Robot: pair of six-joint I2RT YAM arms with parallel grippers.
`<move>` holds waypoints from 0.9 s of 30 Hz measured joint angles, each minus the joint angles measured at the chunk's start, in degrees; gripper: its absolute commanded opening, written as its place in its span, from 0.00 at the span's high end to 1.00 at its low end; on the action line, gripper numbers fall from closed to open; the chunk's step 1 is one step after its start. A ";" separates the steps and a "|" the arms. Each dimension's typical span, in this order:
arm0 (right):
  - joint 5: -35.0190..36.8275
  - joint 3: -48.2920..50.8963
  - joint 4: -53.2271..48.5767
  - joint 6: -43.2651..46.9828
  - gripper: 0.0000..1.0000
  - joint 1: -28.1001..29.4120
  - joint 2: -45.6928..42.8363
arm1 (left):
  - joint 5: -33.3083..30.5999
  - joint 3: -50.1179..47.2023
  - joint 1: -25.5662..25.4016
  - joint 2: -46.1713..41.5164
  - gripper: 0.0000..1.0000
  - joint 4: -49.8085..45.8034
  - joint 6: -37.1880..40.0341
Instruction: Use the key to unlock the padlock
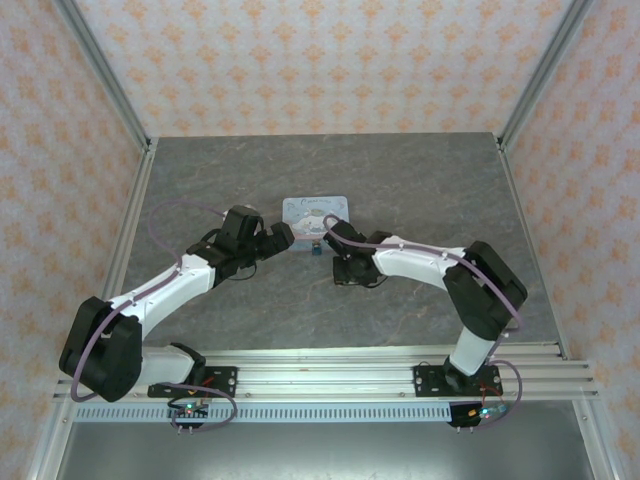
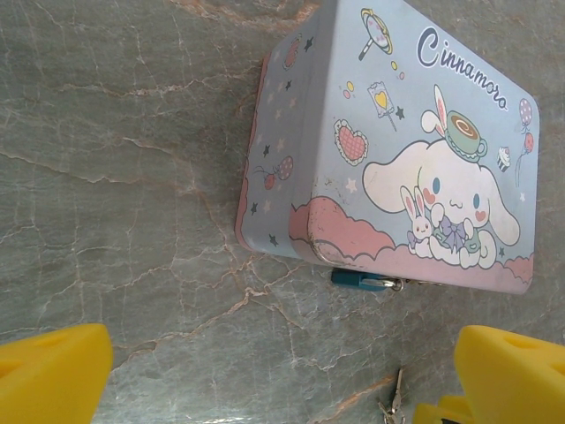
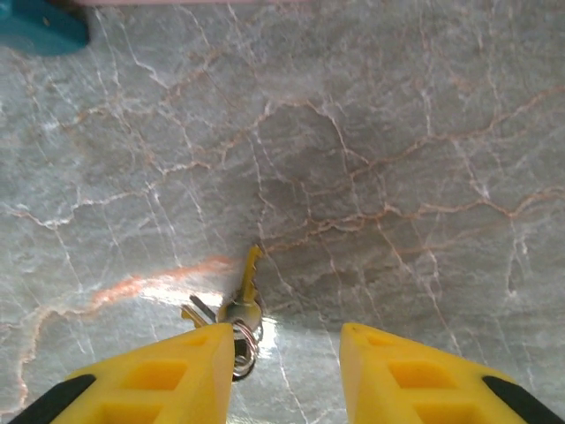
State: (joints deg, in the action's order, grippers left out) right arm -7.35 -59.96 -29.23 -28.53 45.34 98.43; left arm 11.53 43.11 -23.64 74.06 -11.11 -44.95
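Under the right gripper (image 3: 287, 375), on the grey table (image 3: 424, 132), lies the key (image 3: 250, 276). Its blade points away from me and its ring (image 3: 240, 343) is tucked against the inner edge of one yellow finger (image 3: 150, 380). That gripper's jaws stand partly apart with nothing clamped between them. The key sits off to one side of the gap, not centred in it.

The padlock (image 2: 357, 280) rests on the table against the lower edge of the cartoon tin (image 2: 415, 132), near the key but apart from it. I cannot tell whether its shackle is hooked to the tin. The left gripper (image 2: 282, 380) hovers near the tin with its fingers spread wide, holding nothing.

I judge the step in hand to be picking up the key. To do it well I would nudge the right gripper sideways until the key's head lies squarely between the pads. Then I would lower it until the fingertips almost touch the table. I want the squeeze on the head, not the loose ring, so the blade sticks out stiffly for the keyhole. Thin metal on this hard surface will likely skid or tip if one pad lands first.
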 measured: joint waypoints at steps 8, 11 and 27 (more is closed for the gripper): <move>0.13 -2.54 0.50 -0.26 0.63 0.00 3.02 | 0.00 0.00 0.00 0.00 0.00 0.00 0.02; 0.13 -3.10 0.61 -0.42 0.63 0.00 4.13 | 0.00 0.00 0.00 0.00 0.00 0.00 0.02; 1.64 -3.69 -0.04 -0.37 0.68 0.46 5.68 | 0.00 0.00 0.00 -0.02 0.00 0.00 0.02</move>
State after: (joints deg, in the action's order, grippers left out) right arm -5.72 -63.66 -29.28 -28.91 45.80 104.12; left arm 11.53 43.11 -23.64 74.04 -11.11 -44.93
